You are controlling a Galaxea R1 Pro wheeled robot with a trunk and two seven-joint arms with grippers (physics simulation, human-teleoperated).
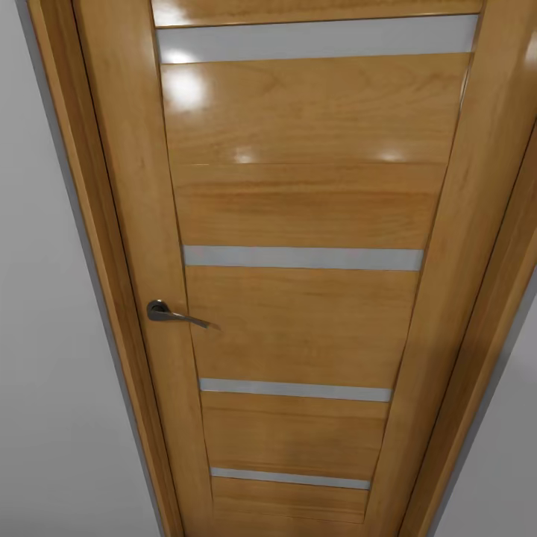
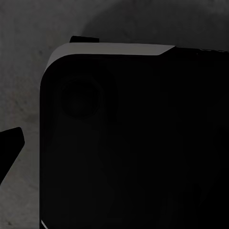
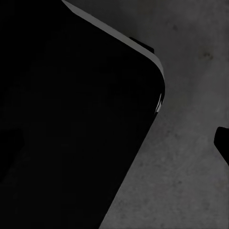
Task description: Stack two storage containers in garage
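The two storage containers are out of view. Close ahead in the head view stands a honey-coloured wooden door (image 1: 298,201) with pale horizontal strips, shut in its frame. Both wrist views look down on dark grey mottled concrete floor (image 2: 24,71) (image 3: 191,181) beside my own black base (image 2: 133,143) (image 3: 71,119). One dark fingertip (image 2: 10,145) of the left gripper shows at the frame's edge, and one fingertip (image 3: 222,142) of the right gripper likewise. Both sit far out to the side, with nothing held between the fingers.
A dark metal lever handle (image 1: 165,312) sits on the door's left side. Pale grey wall (image 1: 52,373) flanks the door frame on the left, and a strip of wall (image 1: 507,447) on the right. The door is very near.
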